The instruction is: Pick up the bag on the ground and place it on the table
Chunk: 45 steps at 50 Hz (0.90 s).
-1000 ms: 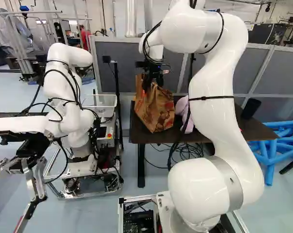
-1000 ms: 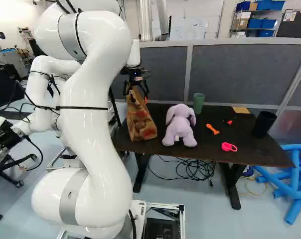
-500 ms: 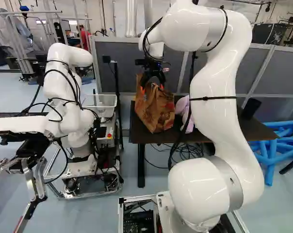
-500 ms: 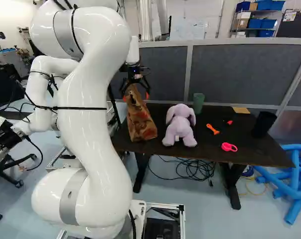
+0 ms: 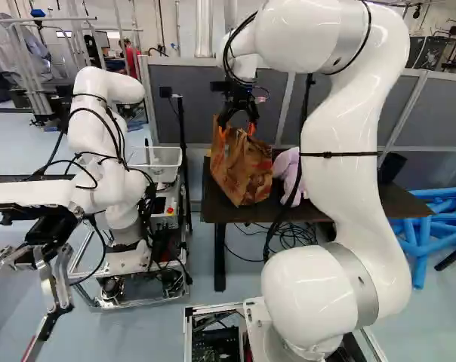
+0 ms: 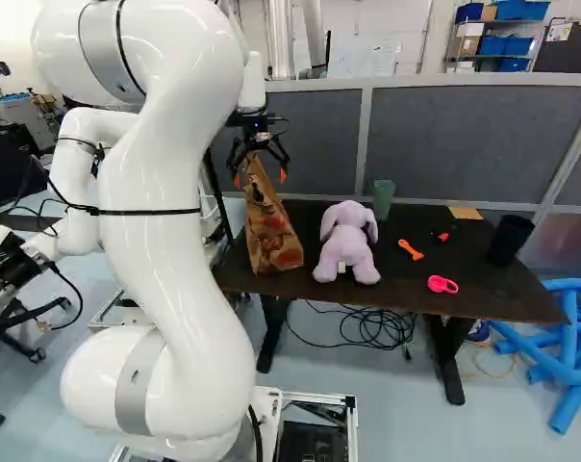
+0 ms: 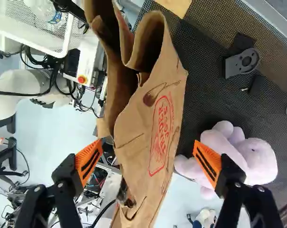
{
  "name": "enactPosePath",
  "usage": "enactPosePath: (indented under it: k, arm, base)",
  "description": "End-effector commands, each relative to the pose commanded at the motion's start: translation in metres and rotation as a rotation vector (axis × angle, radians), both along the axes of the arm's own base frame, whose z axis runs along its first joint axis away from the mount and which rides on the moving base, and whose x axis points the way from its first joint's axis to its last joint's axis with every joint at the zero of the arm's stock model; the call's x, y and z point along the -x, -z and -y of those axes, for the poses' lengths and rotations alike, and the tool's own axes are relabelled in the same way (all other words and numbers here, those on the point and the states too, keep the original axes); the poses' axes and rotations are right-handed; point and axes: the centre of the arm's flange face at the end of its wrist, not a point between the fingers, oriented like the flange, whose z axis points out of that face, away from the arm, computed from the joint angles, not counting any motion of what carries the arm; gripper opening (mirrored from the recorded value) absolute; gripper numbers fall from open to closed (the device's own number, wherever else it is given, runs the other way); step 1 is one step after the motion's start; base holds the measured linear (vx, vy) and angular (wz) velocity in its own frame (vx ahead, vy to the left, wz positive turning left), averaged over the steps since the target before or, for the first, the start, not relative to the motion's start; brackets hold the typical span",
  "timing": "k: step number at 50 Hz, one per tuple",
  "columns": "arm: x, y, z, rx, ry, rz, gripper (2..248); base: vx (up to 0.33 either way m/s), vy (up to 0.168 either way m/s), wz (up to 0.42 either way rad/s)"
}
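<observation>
The paper bag [image 6: 272,231] stands on the worktop [image 6: 396,291], left of centre in the right base view, its top leaning left. The claw [image 7: 148,162] is open, its orange pads [image 7: 90,161] spread either side of the bag, gripping nothing. Placing looks essentially done; what remains is probably backing off cleanly. Best rise slowly along the bag's lean, fingers wide, so neither pad snags the soft, creased mouth. A sideways drag could tip it off the worktop's near left end or into the plush toy [image 6: 348,241] just beside it.

The bag's mouth gapes between folds, but its contents can't be made out. Nor can the insides of the green cup [image 6: 383,200] and black cup [image 6: 509,241]. The white basket [image 7: 66,35] holds a clear bottle [image 7: 53,17].
</observation>
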Motion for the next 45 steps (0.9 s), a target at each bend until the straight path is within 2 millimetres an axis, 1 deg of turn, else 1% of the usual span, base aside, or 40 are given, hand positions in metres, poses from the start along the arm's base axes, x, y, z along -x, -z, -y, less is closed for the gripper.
enactPosePath:
  k: [28,45]
  arm:
    - [0.017,-0.044,0.001,-0.004,0.0,0.072,247]
    - [0.027,-0.07,-0.003,-0.006,-0.007,0.116,247]
  base:
    - [0.0,0.0,0.0]
    - [0.0,0.0,0.0]
